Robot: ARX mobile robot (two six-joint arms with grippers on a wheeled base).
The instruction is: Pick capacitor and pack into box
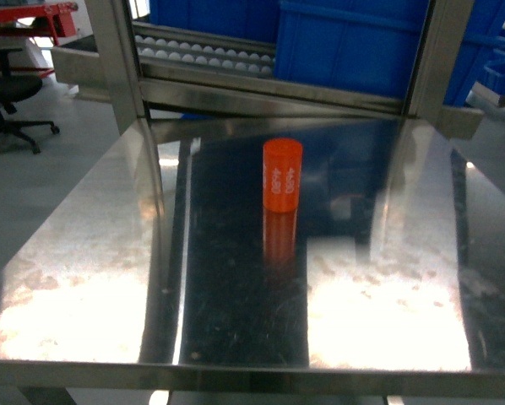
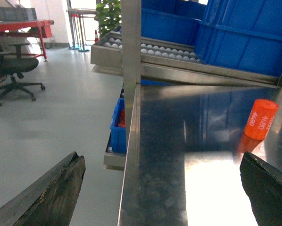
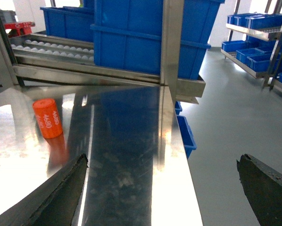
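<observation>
Open left pincer (image 2: 162,188); capacitor (image 2: 261,119) well beyond.

Blk worn fingers (image 2: 46,197), both hands

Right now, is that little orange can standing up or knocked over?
Standing upright. The capacitor rests on its flat end on the steel table, round top facing up, its reflection directly below.
</observation>
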